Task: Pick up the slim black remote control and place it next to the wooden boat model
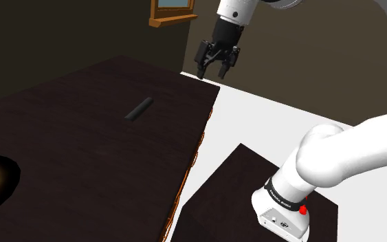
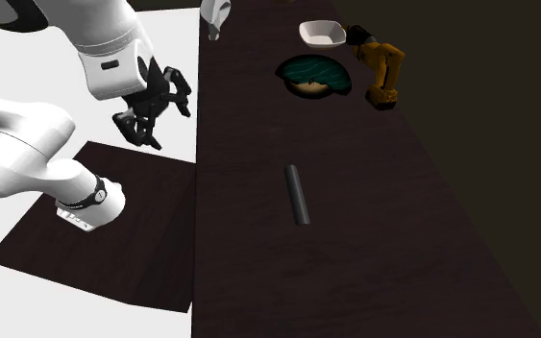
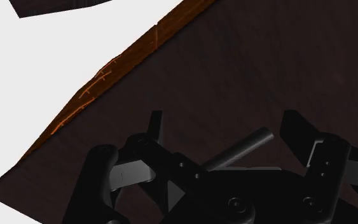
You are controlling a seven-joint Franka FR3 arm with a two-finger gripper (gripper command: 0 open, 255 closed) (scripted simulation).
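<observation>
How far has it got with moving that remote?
Nothing looks done yet: the black remote lies flat on the dark table, with nothing touching it. In hand: the gripper hangs open in the air near the table's edge, short of the remote. Left: grasp it, lift it, and set it beside the orange-brown model at the table's other end.

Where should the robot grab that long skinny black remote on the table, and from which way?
Around its middle, coming straight down from above. The remote lies flat on the dark table, so only its top and long sides are reachable. It is slim, so the open end effector should close across the narrow width. Nothing lies close beside it.
</observation>
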